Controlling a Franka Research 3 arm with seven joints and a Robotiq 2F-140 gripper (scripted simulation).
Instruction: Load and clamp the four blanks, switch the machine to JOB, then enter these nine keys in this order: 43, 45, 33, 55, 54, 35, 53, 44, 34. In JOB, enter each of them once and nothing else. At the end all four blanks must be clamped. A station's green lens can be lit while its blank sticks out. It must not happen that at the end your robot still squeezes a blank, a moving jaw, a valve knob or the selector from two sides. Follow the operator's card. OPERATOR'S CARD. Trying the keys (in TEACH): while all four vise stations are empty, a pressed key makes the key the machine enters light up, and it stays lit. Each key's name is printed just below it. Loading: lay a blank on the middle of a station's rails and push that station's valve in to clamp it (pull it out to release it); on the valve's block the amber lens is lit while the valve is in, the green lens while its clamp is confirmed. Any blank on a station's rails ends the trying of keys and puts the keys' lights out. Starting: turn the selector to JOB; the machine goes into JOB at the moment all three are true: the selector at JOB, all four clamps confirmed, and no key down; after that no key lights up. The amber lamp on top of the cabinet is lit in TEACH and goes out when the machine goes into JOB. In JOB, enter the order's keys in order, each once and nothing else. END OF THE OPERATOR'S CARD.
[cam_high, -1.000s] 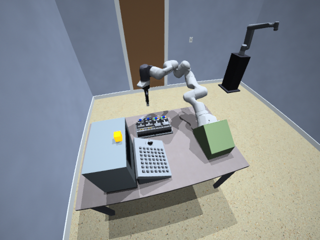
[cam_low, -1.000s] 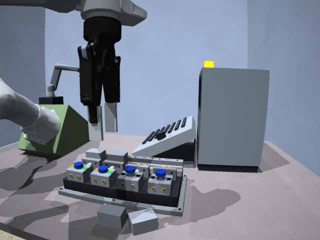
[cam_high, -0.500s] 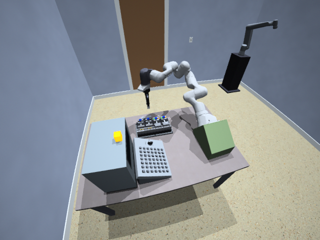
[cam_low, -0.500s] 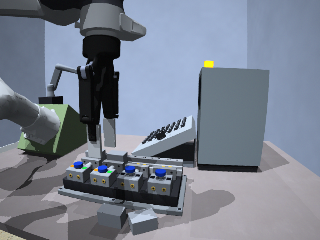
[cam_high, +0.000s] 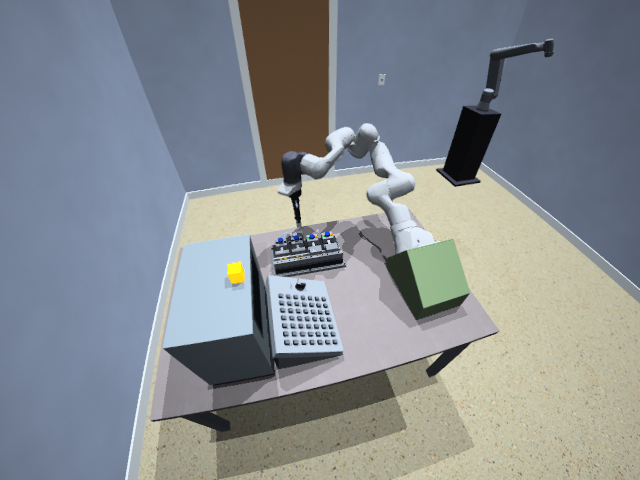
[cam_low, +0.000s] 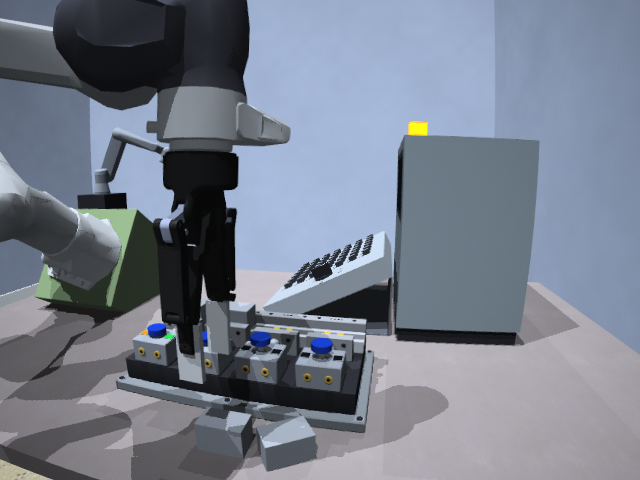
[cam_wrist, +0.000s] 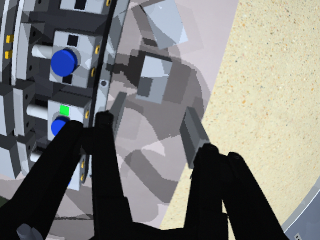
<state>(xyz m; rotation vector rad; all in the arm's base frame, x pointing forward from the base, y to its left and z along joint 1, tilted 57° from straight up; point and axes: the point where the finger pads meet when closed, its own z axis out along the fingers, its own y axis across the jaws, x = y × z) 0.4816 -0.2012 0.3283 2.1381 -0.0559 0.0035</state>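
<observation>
My gripper (cam_high: 298, 225) (cam_low: 205, 364) (cam_wrist: 154, 111) is partly open and empty, its fingertips low beside the vise fixture (cam_low: 310, 414) on the loose blanks' side. Two grey loose blanks (cam_low: 223, 432) (cam_low: 285, 443) (cam_wrist: 155, 75) (cam_wrist: 166, 24) lie on the table. A blank (cam_low: 240, 312) sits on the second station from the left in the exterior view; the leftmost blank is hidden there. The leftmost valve (cam_low: 156, 329) shows amber and green lenses lit. The second shows green in the wrist view. The right two stations are empty and unlit. The amber lamp (cam_high: 235, 272) (cam_low: 417, 128) is lit.
The keypad (cam_high: 310, 349) (cam_low: 379, 253) has no lit keys; the black selector (cam_high: 300, 285) (cam_low: 321, 271) is at its fixture end. The tall cabinet (cam_high: 211, 310) (cam_low: 465, 232) stands beside it. A green block (cam_high: 439, 273) (cam_low: 134, 248) is by the arm's base.
</observation>
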